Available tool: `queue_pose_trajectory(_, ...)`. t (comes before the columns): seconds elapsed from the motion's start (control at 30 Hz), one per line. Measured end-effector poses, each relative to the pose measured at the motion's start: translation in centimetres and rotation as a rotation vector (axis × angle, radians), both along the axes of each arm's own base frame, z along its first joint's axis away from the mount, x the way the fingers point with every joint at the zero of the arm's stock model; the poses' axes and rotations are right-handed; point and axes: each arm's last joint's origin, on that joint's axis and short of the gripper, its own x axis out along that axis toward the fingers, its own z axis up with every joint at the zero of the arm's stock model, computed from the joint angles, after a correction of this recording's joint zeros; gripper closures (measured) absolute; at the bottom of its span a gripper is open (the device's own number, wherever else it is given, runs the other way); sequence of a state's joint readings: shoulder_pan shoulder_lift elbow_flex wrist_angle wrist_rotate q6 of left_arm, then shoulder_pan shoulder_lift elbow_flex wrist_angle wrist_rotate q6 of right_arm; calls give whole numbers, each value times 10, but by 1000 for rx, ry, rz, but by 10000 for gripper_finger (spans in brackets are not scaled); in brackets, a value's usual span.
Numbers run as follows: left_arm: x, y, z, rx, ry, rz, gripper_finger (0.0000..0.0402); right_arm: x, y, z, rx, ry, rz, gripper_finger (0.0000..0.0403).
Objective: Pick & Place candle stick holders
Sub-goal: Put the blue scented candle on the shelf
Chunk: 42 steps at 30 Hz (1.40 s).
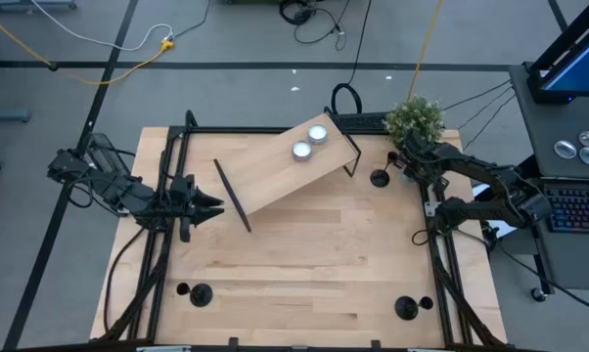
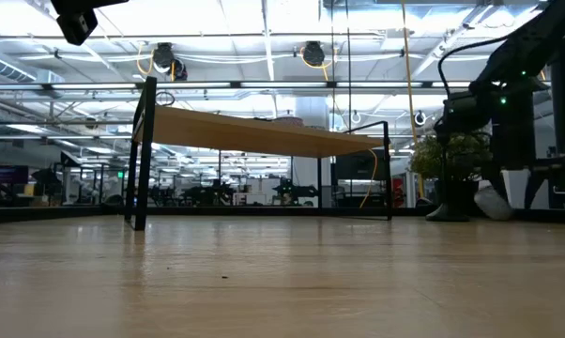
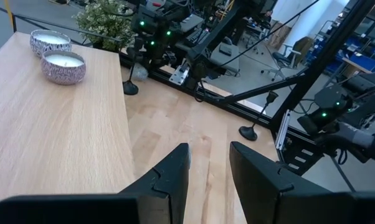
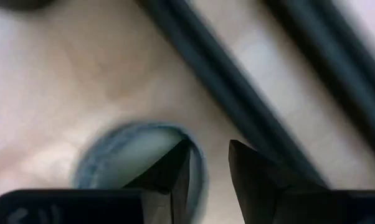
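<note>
Three black candle stick holders stand upright on their disc bases on the wooden table: one at the far right (image 1: 380,178), one at the near left (image 1: 199,292) and one at the near right (image 1: 405,307). Two of them show in the left wrist view (image 3: 130,84) (image 3: 248,130). My left gripper (image 1: 216,207) (image 3: 209,158) is open and empty beside the near left end of a raised wooden shelf (image 1: 290,166). My right gripper (image 1: 409,168) (image 4: 209,158) is open, low over the table's far right corner, just right of the far-right holder, above a blurred round pale thing with a bluish rim (image 4: 134,155).
Two silvery tealight candles (image 1: 317,134) (image 1: 301,150) sit on the shelf, which stands on thin black legs (image 2: 140,155). A small potted plant (image 1: 415,119) stands at the far right corner. A black metal frame (image 1: 441,284) runs along the table's edges.
</note>
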<state>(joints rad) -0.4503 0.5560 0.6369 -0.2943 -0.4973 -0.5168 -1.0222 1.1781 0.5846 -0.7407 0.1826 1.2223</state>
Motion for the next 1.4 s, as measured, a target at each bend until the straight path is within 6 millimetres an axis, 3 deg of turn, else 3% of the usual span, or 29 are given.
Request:
queue_pose_trajectory(1.23,0,0,0,3,0,2,279,0,-4,8,-94,-50,16,298)
queue_pose_trajectory(1.4,0,0,0,-3,-1,4,279,1,-5,6,-83,-42,19,312)
